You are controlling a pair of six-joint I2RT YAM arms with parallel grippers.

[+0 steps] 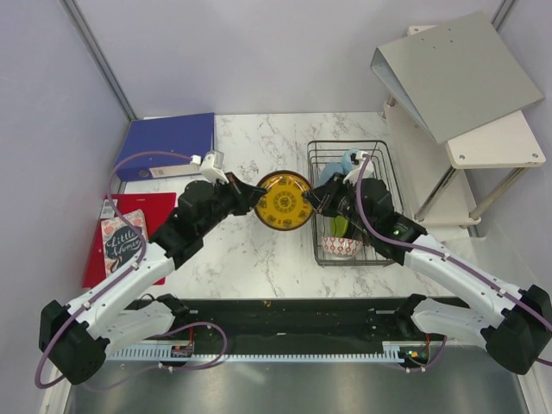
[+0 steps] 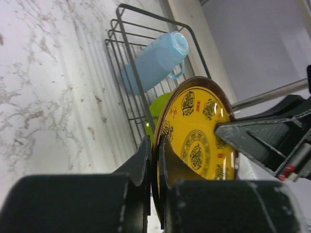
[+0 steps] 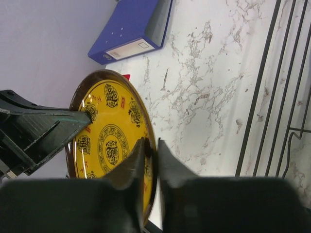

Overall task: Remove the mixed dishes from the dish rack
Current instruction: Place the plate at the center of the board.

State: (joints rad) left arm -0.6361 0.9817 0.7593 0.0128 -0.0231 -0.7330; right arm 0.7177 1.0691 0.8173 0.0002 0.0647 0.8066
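Note:
A yellow-brown patterned plate [image 1: 285,200] [image 2: 199,131] [image 3: 109,131] hangs roughly flat, face up, above the table, left of the dish rack [image 1: 354,144] [image 2: 121,58] [image 3: 262,87]. My left gripper [image 1: 256,195] [image 2: 155,143] is shut on its left rim. My right gripper [image 1: 315,200] [image 3: 151,143] straddles the opposite rim, its jaws slightly apart with a sliver of gap behind the plate. In the rack lie a light blue cup [image 1: 352,160] [image 2: 155,60], a lime green plate [image 1: 341,226] [image 2: 158,104] and a red-and-white bowl [image 1: 342,247]. My right arm hides part of the rack.
A blue ring binder [image 1: 168,138] [image 3: 133,26] lies at the back left. A red book [image 1: 121,237] sits at the left edge. A white shelf with a grey binder [image 1: 457,73] stands to the right of the rack.

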